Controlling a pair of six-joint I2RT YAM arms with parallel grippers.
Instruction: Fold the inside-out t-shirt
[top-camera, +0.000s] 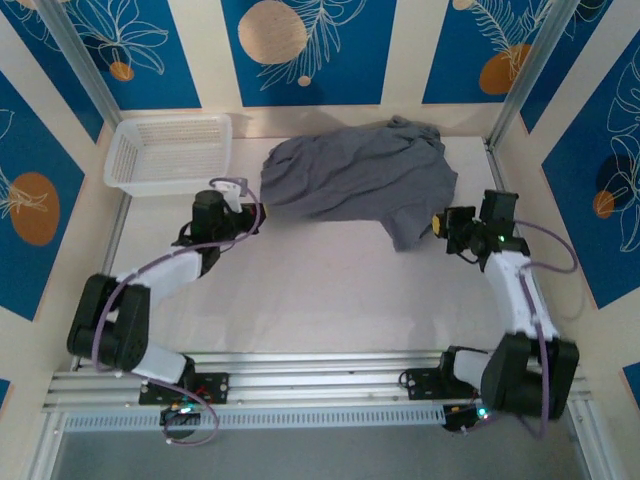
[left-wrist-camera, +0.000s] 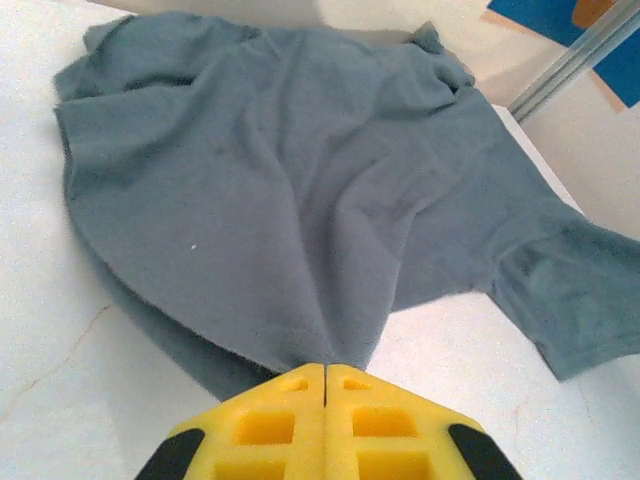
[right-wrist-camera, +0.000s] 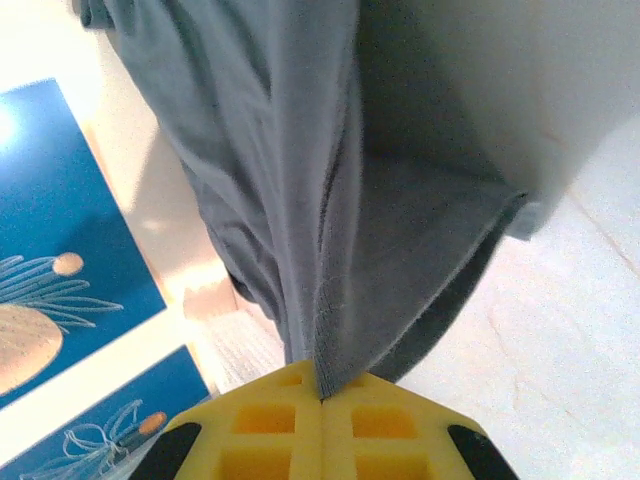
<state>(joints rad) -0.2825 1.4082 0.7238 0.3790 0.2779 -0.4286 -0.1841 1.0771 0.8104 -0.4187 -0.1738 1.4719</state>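
Pinching t-shirt (top-camera: 355, 180) edges, both hands (left-wrist-camera: 325, 370) (right-wrist-camera: 322, 387)

Left tool (left-wrist-camera: 325, 374) clamped tight; right tool (right-wrist-camera: 322, 388) clamped tight too, both outstretched.

White table (top-camera: 330, 300) boxed by cream walls (top-camera: 205, 50) with blue leaf-print panels (top-camera: 345, 70); metal posts (top-camera: 535, 65) at its far corners.

So your t-shirt (top-camera: 355, 180) lies on the table (top-camera: 320, 290), toward the back. The basket (top-camera: 170, 120) sits just left of it, not touching. Your left gripper (top-camera: 250, 212) is at the t-shirt's left edge and your right gripper (top-camera: 438, 222) at its front-right corner (both touching the fabric).
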